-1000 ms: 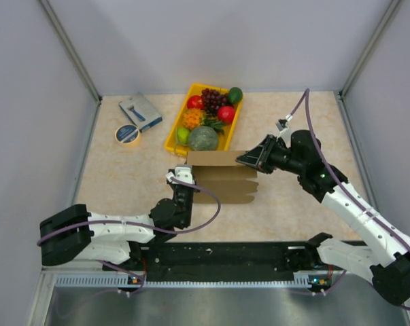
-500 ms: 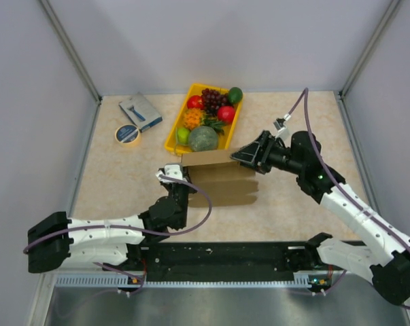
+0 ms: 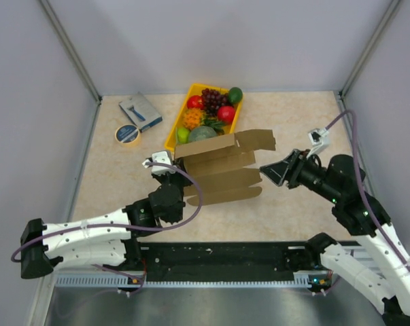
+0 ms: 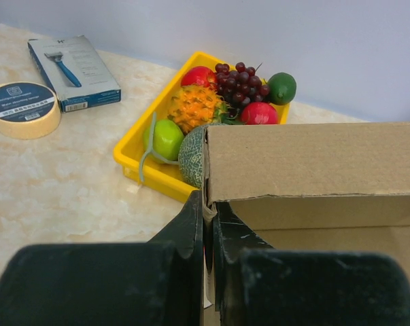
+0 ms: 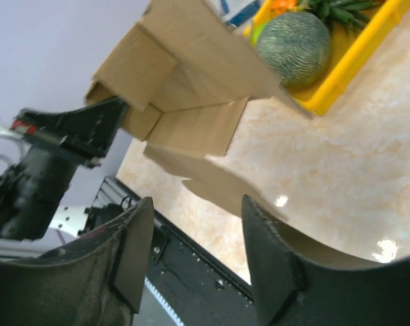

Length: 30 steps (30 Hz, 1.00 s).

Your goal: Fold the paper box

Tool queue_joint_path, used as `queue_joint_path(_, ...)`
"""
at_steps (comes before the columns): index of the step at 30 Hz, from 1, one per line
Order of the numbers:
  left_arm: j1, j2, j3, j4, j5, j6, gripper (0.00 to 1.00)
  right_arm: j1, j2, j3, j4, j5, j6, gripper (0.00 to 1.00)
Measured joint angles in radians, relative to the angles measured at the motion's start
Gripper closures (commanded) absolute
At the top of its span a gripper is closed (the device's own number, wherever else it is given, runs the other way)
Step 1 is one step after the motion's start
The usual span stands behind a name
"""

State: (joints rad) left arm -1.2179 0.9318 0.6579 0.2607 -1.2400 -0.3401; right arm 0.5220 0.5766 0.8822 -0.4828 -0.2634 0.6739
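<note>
Top, left-wrist and right-wrist views. The paper box [image 3: 221, 170] is held up in the air over the middle of the tabletop [image 3: 300, 122], just on the near side of the yellow tray [image 3: 169, 144]. It is partly folded: its far panel stands raised and tilted, a flap juts to the right at the far end, and the near flaps lie low toward the arm bases. In the top view the raised panel hides the near end of the tray.

The left claw [image 3: 174, 178] meets the box at its left edge. In the left-wrist view its fingers [image 4: 191, 224] are drawn narrow, pinching a thin cardboard wall between them.

The right claw [image 3: 269, 170] is just right of the box's right edge. Its fingers [image 5: 133, 251] are spread wide with nothing clamped. Contact with the cardboard cannot be told.

The tray holds a green melon [image 3: 203, 136], grapes and other fruit. On the far left of the tabletop lie a blue-grey box [image 3: 141, 112] and a roll of tape [image 3: 128, 134], well apart from the cardboard.
</note>
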Motion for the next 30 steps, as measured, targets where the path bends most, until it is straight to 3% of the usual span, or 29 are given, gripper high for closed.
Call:
queue_joint_path(7,0.001,0.014,0.045,-0.060,-0.016,0.025,1.00,0.056,0.232,0.093,-0.015,0.115,-0.028,0.54)
queue_joint_path(17,0.001,0.044,0.055,-0.104,-0.034,0.024,1.00,0.195,0.341,0.133,-0.010,0.322,-0.054,0.64)
queue_joint_path(25,0.001,0.045,0.067,-0.129,-0.037,0.014,1.00,0.294,0.361,0.134,-0.009,0.499,-0.089,0.58)
queue_joint_path(30,0.001,0.044,0.068,-0.150,-0.034,-0.006,1.00,0.294,0.360,0.134,-0.023,0.540,-0.105,0.46)
